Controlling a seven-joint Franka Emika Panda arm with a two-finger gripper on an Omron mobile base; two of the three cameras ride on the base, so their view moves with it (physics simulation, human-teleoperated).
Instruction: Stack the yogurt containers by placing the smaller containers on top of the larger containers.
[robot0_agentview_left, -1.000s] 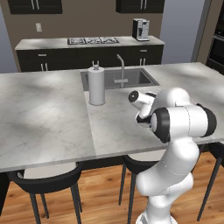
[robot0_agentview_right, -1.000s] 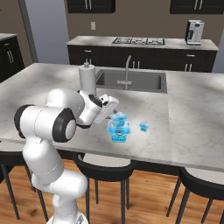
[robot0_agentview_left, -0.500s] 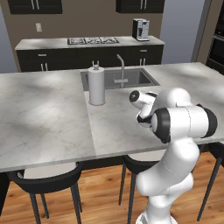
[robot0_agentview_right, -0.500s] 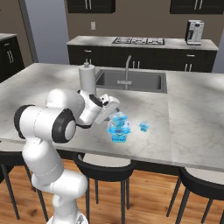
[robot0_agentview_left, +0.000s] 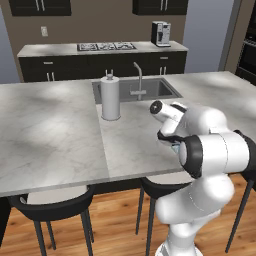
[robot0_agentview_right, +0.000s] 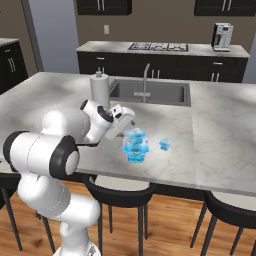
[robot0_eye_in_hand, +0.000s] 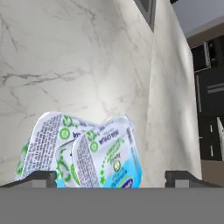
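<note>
The larger yogurt pack (robot0_agentview_right: 136, 148), teal-blue with a whitish, green-marked top, stands on the marble island counter (robot0_agentview_right: 220, 145) near its front edge. In the hand view a smaller pack, stacked on the larger one, sits between the two dark fingertips (robot0_eye_in_hand: 43, 176), which are spread wide, and nothing is held. My gripper (robot0_agentview_right: 129, 122) hovers open just above and to the left of the pack. Another smaller light-blue yogurt pack (robot0_agentview_right: 165, 144) rests on the counter a short way to the right of the larger one, apart from it. A sliver of teal of the larger pack (robot0_agentview_left: 175, 146) peeks out behind my forearm.
A tall white paper-towel roll (robot0_agentview_right: 99, 89) (robot0_agentview_left: 110, 98) stands by the sink (robot0_agentview_right: 150, 93) with its faucet (robot0_agentview_left: 137, 75). Black stools (robot0_agentview_right: 120, 192) are tucked under the counter's front edge. A back counter holds a cooktop and a coffee machine (robot0_agentview_right: 222, 36).
</note>
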